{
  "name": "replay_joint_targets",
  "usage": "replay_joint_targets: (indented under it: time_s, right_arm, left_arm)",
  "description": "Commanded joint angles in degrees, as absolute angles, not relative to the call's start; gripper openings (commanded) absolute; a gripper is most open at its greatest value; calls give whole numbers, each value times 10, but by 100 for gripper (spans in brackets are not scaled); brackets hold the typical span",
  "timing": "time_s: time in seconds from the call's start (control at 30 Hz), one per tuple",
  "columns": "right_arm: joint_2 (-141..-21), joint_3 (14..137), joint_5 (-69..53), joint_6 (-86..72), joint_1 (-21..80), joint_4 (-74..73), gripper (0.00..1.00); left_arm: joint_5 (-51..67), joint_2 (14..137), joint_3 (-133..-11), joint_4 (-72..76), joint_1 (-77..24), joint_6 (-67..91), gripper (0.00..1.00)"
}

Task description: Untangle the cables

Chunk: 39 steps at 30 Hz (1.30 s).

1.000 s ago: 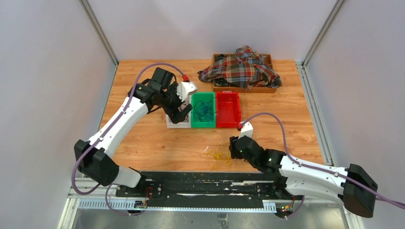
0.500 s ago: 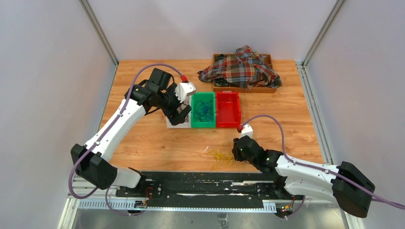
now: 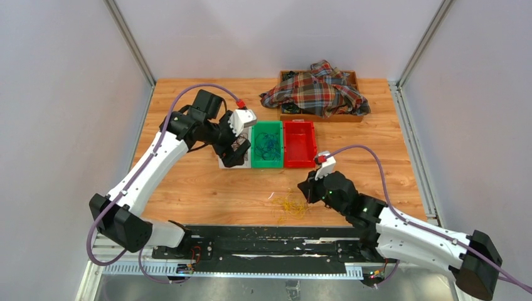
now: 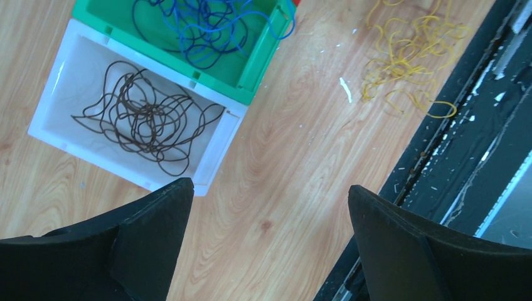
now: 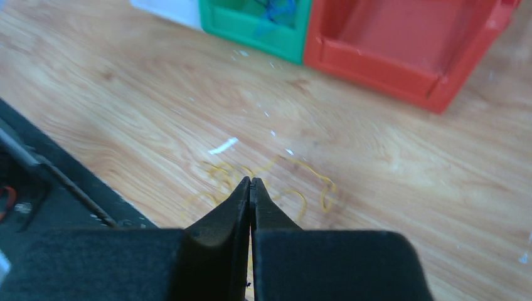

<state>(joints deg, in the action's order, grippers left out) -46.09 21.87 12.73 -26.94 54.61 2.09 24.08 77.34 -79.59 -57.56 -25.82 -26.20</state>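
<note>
The yellow cable (image 3: 288,205) (image 5: 313,182) lies as a loose tangle on the wood near the table's front edge. My right gripper (image 3: 307,191) (image 5: 251,182) is shut with its tips over that tangle, and strands show on both sides of the tips. A dark brown cable (image 4: 144,116) lies coiled in the white bin (image 4: 56,81). The blue cable (image 4: 207,31) rests in the green bin (image 4: 251,75). Hovering above the white bin's near end, my left gripper (image 3: 238,150) (image 4: 268,188) is open and holds nothing.
A red bin (image 3: 299,144) (image 5: 389,44) stands right of the green one. At the back, a wooden box (image 3: 351,116) holds a plaid shirt (image 3: 317,91). The black base rail (image 3: 270,241) runs along the front edge, just in front of the yellow tangle.
The right gripper's jaws have closed at the yellow tangle, and its wrist has swung up and back. The left arm has drifted slightly left, still open.
</note>
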Motion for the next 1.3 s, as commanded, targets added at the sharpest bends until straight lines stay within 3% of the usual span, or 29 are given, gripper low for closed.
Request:
replay_joint_targets:
  time_s: [0.0,0.1,0.2,0.3,0.47,0.93,1.03,1.23,1.27]
  right_arm:
    - [-427,259,77,-256,535,21,1]
    - [-431,287,93,-244,534,-28,3]
    - [-456,295,158,-263,534,-108,36]
    - [-461,260,183,-303,534,-122,53]
    - [-434,198,185,-346,534,-111,59]
    - [-518,130,164,-353,519,22,44]
    - [-528,125,159,-344,519,71,35]
    - [-499,136,135,-319,518,71,2]
    - [-487,144,130,-315,518,61,1]
  left_arm:
    - [302,749,-812,-585,-255,-259,98]
    - [313,745,-809,-584,-257,-252,98]
    - [305,743,-807,-584,-258,-254,98]
    - [296,745,-805,-584,-258,-252,100]
    - [276,743,-805,-584,-258,-251,98]
    - [264,742,-805,-584,-258,-246,98]
    - [263,739,-801,-584,-258,-247,98]
    - [258,730,-796,-585,-258,-252,98]
    - [259,729,-797,-584,-258,-252,98]
